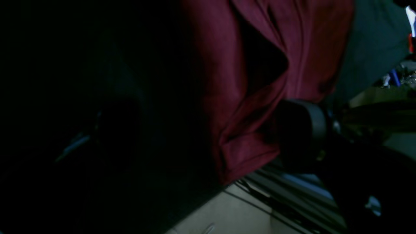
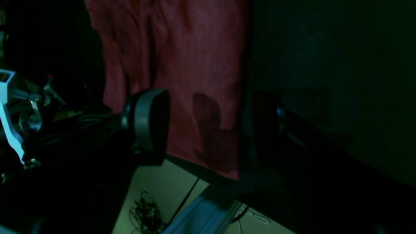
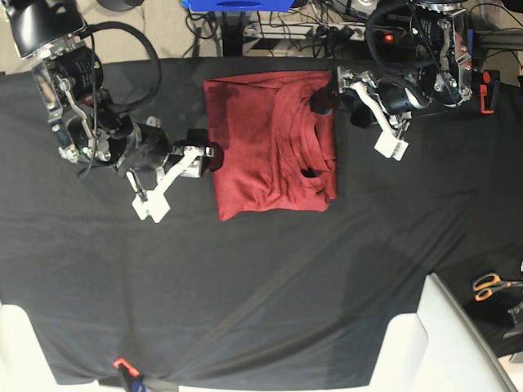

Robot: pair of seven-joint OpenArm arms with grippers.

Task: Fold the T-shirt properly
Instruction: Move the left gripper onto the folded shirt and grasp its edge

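The T-shirt is maroon and lies folded into a tall rectangle on the black cloth at the back centre, with bunched folds along its right side. My left gripper is at the shirt's upper right edge, jaws wide apart and holding nothing. In the left wrist view one of its fingers rests beside a rumpled fold of the T-shirt; the other is lost in darkness. My right gripper stands open at the shirt's left edge. Its fingers straddle the flat edge of the T-shirt.
The black cloth covers the table. Orange-handled scissors lie at the right edge. White panels sit at the front corners. Cables and a blue object lie behind the back edge.
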